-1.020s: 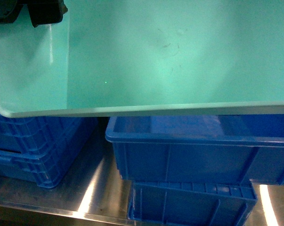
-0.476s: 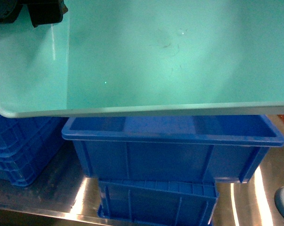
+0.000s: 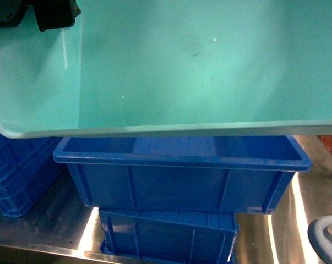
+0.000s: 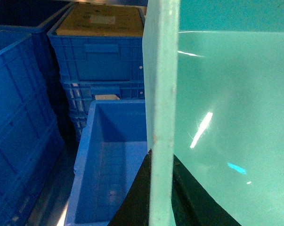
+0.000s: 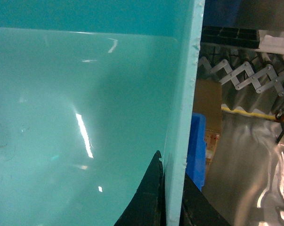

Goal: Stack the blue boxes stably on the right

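currently both arms are holding the turquoise box [image 3: 199, 66] up in the air, filling the top of the head view and sitting above the dark blue box [image 3: 182, 179]. left gripper [image 4: 161, 197] is clamping the turquoise box's left rim, one finger on each side of the wall. right gripper [image 5: 172, 197] is doing the same on the right rim, jaws pinching the wall. the dark blue box is resting open side up on a ribbed blue crate [image 3: 168, 236], which is standing on the steel table [image 3: 39, 225]. more ribbed crates [image 3: 17, 176] are sitting to the left, near the dark blue box. in the left wrist view a stack of crates [image 4: 101, 61] is showing behind it.
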Available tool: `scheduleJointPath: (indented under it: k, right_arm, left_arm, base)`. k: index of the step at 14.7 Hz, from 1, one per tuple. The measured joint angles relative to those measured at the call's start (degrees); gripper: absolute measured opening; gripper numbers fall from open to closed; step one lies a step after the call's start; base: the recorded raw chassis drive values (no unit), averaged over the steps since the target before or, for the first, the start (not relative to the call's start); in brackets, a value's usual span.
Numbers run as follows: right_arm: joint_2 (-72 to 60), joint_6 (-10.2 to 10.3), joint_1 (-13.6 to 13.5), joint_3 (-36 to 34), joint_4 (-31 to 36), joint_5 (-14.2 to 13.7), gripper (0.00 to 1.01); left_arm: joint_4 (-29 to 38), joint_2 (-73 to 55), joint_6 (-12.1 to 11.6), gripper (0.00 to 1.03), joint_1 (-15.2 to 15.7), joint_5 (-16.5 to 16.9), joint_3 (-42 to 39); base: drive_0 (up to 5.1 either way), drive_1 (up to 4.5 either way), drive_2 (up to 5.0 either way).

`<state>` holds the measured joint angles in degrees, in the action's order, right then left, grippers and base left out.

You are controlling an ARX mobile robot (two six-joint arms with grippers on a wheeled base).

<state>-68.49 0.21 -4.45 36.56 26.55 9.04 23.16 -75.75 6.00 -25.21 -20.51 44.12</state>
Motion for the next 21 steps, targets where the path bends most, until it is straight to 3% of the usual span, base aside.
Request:
scheduleJointPath:
  k: [11, 15, 21]
  right_arm:
    - [0.2, 0.0, 0.0, 0.0, -0.1, 0.0, 0.02]
    - [-0.2, 0.0, 0.0, -0.1, 0.0, 0.0, 0.02]
    - [0.0, 0.0, -0.1, -0.1, 0.0, 0.1, 0.02]
  left_arm:
    - [0.0, 0.0, 0.0, 0.08, 0.2, 0.1, 0.0]
    - [-0.1, -0.1, 0.0, 0.08, 0.2, 0.2, 0.0]
    - [0.0, 0.0, 0.0, 0.08, 0.3, 0.2, 0.0]
  base:
    - [-0.2, 4.15, -4.5]
    - [-3.8, 1.81, 1.8]
    - [0.0, 0.0, 0.0]
